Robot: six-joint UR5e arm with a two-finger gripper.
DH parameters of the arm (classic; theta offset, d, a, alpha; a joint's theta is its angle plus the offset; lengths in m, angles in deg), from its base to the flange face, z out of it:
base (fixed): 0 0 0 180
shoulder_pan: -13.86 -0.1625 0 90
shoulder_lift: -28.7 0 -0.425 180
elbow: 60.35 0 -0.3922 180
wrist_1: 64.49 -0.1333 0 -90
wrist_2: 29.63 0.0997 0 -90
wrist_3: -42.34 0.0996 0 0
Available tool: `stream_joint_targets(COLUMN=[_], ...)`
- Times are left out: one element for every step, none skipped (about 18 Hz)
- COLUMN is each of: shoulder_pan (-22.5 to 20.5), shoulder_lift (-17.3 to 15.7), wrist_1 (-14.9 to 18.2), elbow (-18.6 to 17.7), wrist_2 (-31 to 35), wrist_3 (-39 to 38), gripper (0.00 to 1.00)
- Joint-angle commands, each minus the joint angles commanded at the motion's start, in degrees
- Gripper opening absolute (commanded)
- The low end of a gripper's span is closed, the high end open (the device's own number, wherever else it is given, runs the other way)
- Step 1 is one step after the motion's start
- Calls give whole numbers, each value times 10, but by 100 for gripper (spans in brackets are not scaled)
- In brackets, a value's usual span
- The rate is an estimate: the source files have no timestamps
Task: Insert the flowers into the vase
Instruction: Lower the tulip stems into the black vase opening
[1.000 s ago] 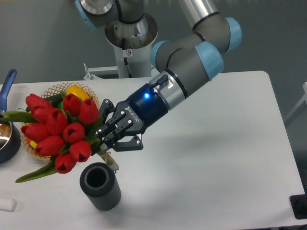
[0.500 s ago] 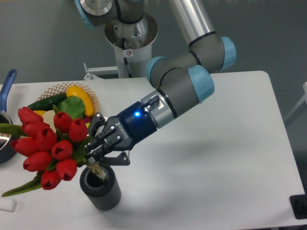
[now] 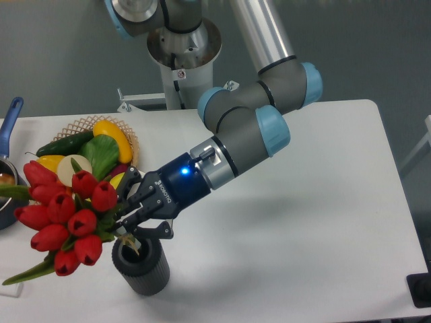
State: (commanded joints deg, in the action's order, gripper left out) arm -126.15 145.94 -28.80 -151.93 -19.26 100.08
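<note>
The flowers [image 3: 64, 219] are a bunch of red tulip heads with green leaves, held tilted to the left at the lower left. My gripper [image 3: 126, 222] is shut on their stems, just above the vase. The stem ends reach into the round black mouth of the vase [image 3: 141, 263], a dark grey ribbed cylinder standing upright near the table's front edge. The tulip heads hang left of the vase, over the table.
A wicker basket [image 3: 84, 125] with yellow, green and pale vegetables stands at the back left. A dark pot with a blue handle [image 3: 9, 118] sits at the far left edge. A small white object [image 3: 8, 291] lies at the lower left.
My gripper has moved down and left with the flowers. The stem ends have gone from beside the vase's rim into its mouth, and the basket's contents have come into view.
</note>
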Motion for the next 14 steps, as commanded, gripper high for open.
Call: stream_joint_targets(shoulder_pan=[0,-1,-1,-1,-1,-1,-1,-1,-1,-1,-1,-1,-1,-1], shoulder_lift=[2,4,8,11,15,17,19,25,27,32,35,40,42,42], wrist_1=[0,0,0,0,0,0,0,0,0,0,0,0,0,0], elbow=[-3,-8,-12,-15,-15,-16,-16,-16,-16,-17,-18,-19,-25,-30], wrist_2=[0,0,0,0,0,0,0,1,2,6,8,8,8,8], wrist_3=[1,1,3,5,6,6,6,6,7,7,7,13,18,25], gripper=[19,19,19,19,19,19,19,19,19,19,19,19,19,19])
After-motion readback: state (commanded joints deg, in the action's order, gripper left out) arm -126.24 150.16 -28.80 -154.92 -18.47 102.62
